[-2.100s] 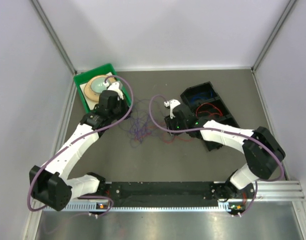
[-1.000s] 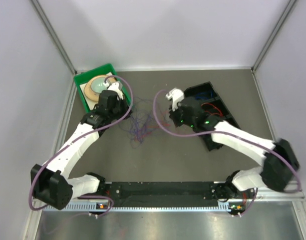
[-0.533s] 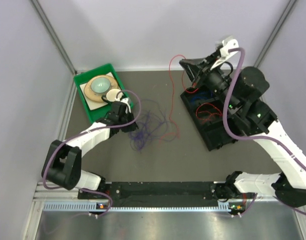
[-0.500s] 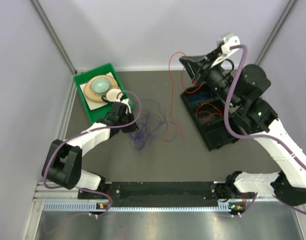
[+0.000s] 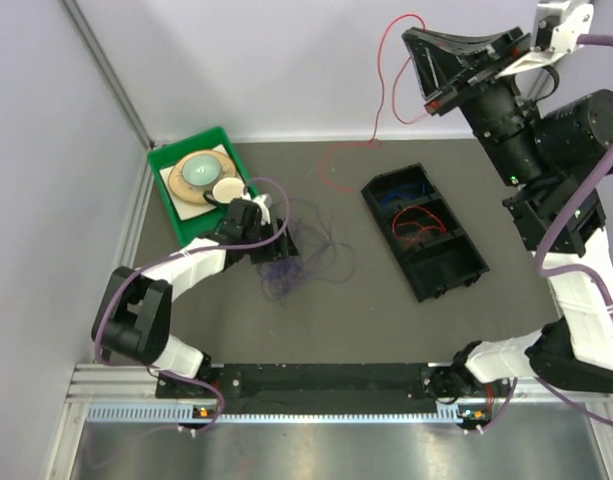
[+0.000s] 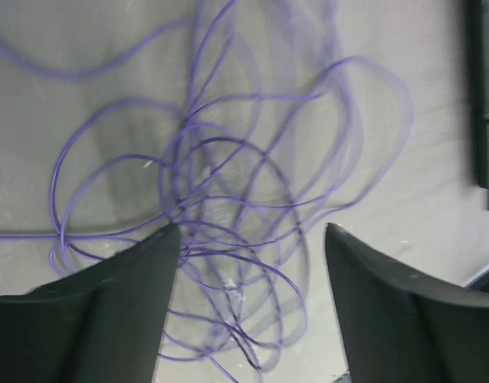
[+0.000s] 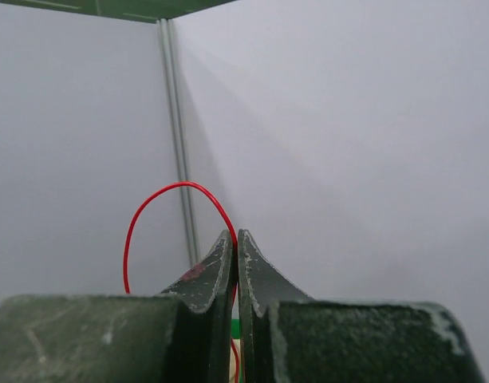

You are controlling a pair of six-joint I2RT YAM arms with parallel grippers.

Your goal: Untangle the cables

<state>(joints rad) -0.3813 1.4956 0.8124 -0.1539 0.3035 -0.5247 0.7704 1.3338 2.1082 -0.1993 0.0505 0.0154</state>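
A loose tangle of purple cables (image 5: pixel 304 258) (image 6: pixel 228 207) lies on the dark table, left of centre. My left gripper (image 5: pixel 284 248) (image 6: pixel 252 239) is low over it, open, its two fingers on either side of the loops and holding nothing. My right gripper (image 5: pixel 418 48) (image 7: pixel 236 239) is raised high at the upper right, shut on a red cable (image 5: pixel 384 90) (image 7: pixel 160 209). That red cable hangs from the jaws down to the table, where its end (image 5: pixel 336 165) trails near the back edge.
A black compartment box (image 5: pixel 426 232) on the right holds red and blue cables. A green tray (image 5: pixel 164 160) with a round plate and bowl stands at the back left, close to the left arm. Grey walls enclose the table.
My right gripper has risen further up and right, pulling the red cable out of the tangle. My left gripper has opened over the purple cables and shifted a little right.
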